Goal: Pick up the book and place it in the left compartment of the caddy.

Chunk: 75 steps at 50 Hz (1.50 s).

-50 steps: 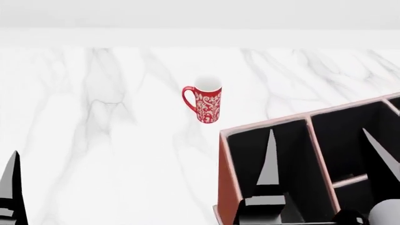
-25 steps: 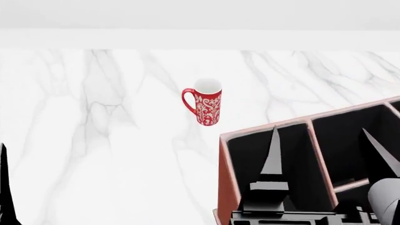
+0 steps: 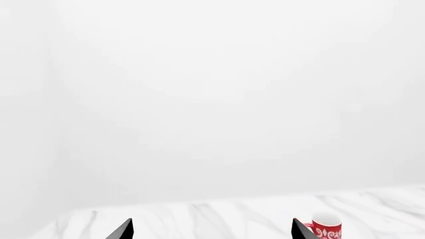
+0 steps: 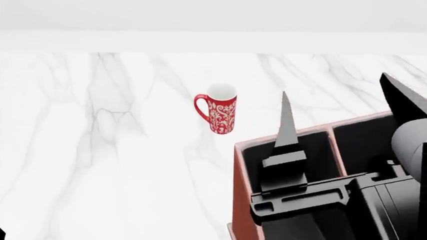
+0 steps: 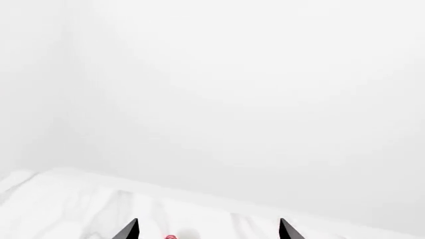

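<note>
The book is not in view in any frame. The reddish-brown caddy [image 4: 241, 200] with a black interior stands at the lower right of the head view. Its left compartment [image 4: 319, 152] is the long narrow section by its left wall, partly covered by my right arm. My right gripper [image 4: 340, 112] hangs open and empty over the caddy, one finger above the left compartment. In the right wrist view the right gripper [image 5: 208, 230] shows only its two spread tips. My left gripper [image 3: 212, 231] is open and empty, its tips wide apart above the marble.
A red patterned mug [image 4: 222, 111] stands upright on the white marble table [image 4: 100, 150], behind and left of the caddy. It also shows in the left wrist view [image 3: 326, 230] beside one fingertip. A white wall rises behind the table.
My right gripper has risen and moved forward over the caddy, still open. My left gripper has dropped out of the head view at the lower left.
</note>
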Tool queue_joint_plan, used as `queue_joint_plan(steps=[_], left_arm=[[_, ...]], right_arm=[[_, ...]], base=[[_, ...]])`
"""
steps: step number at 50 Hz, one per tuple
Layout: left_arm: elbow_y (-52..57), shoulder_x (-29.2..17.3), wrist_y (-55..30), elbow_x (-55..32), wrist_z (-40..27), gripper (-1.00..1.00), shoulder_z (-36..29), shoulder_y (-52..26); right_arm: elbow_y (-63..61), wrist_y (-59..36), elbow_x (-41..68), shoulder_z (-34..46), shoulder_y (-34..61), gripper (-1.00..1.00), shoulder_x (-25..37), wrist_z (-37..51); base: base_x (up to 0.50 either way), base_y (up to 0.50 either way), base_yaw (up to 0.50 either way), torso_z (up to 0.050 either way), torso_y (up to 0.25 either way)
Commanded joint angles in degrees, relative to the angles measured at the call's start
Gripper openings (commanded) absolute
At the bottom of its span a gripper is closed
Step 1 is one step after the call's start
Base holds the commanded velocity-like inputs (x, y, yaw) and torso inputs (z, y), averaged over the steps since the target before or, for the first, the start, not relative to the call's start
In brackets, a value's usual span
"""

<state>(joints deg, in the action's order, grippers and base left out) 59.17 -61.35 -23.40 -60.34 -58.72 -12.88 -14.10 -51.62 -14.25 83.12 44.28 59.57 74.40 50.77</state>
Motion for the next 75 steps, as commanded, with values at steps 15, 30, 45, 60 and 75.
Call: queue_joint_plan(steps=[15, 30, 45, 60, 75], left_arm=[[-1.06, -7.4, 7.66, -1.84, -0.79, 1.0, 5.18, 4.7], [-2.2, -12.32, 12.88, -1.88, -0.88, 1.0, 11.97, 12.16], [-3.12, -14.56, 15.49, -1.44, -0.33, 1.0, 18.97, 19.49], [-3.26, -14.49, 15.37, -0.39, 0.58, 1.0, 21.16, 21.85], [-3.39, -13.45, 14.63, -0.66, 2.15, 1.0, 29.16, 27.85]], right_arm=[[13.3, -24.95, 0.58, 1.65, 26.71, 1.0, -17.14, -20.21], [23.49, -30.93, -2.78, 5.16, 33.79, 1.0, -25.28, -26.46], [32.21, -33.84, -9.39, 10.46, 37.62, 1.0, -30.97, -41.09], [39.89, -32.89, -16.56, 15.68, 39.3, 1.0, -35.86, -54.58], [38.17, -35.78, -18.01, 19.27, 41.47, 1.0, -37.93, -58.59]], base=[[0.0, 0.0, 0.0, 0.0, 0.0], [0.0, 0.0, 0.0, 0.0, 0.0], [0.0, 0.0, 0.0, 0.0, 0.0], [0.0, 0.0, 0.0, 0.0, 0.0], [0.0, 0.0, 0.0, 0.0, 0.0]])
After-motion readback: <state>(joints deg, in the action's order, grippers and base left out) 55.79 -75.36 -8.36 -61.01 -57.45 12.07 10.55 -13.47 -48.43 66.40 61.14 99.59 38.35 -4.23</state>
